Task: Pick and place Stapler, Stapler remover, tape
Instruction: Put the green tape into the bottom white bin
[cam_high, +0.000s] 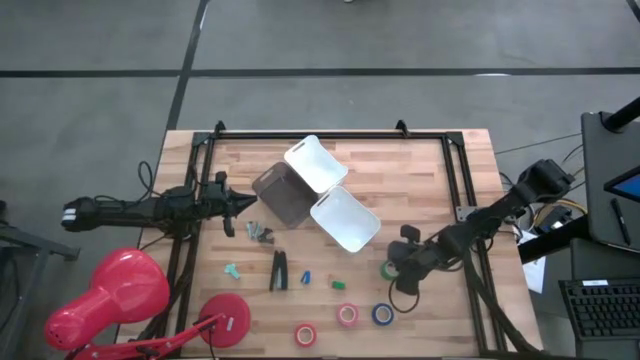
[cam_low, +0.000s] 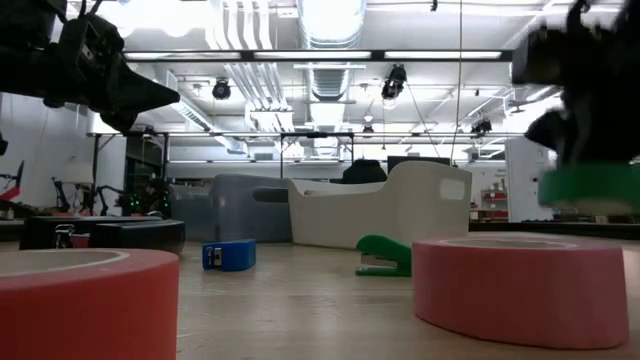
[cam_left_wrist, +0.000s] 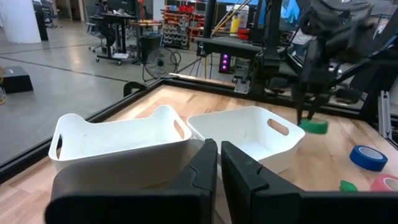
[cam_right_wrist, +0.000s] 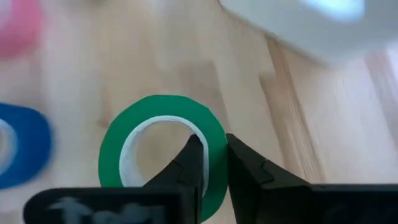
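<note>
The right hand (cam_high: 392, 270) pinches the wall of the green tape roll (cam_right_wrist: 163, 146), one finger through its core and the other outside. The low view shows the roll hanging clear of the tabletop (cam_high: 420, 170), so it looks freshly lifted and not yet carried anywhere. The left hand (cam_high: 243, 203) waits at about nine o'clock of the tabletop with its fingers pressed together and nothing between them.

As far as the high view shows, none of the three bins holds a task item: the two white bins (cam_high: 345, 218) and the grey bin (cam_high: 284, 195) sit clustered at the centre. The task is therefore at an early stage. The black stapler (cam_high: 279, 270) lies at about seven o'clock from the bins. The red roll (cam_high: 305, 334), pink roll (cam_high: 347, 316) and blue roll (cam_high: 383, 315) sit in a row along the six o'clock edge. Small green and blue pieces lie scattered near the stapler; which of them is the staple remover I cannot tell.

The nearer white bin lies just toward eleven o'clock of the held roll, with bare wood between, so the carry looks short and unobstructed. The black frame rail (cam_high: 465, 180) runs close at three o'clock of the right arm, and the red lamp (cam_high: 110, 295) crowds the eight o'clock corner.
</note>
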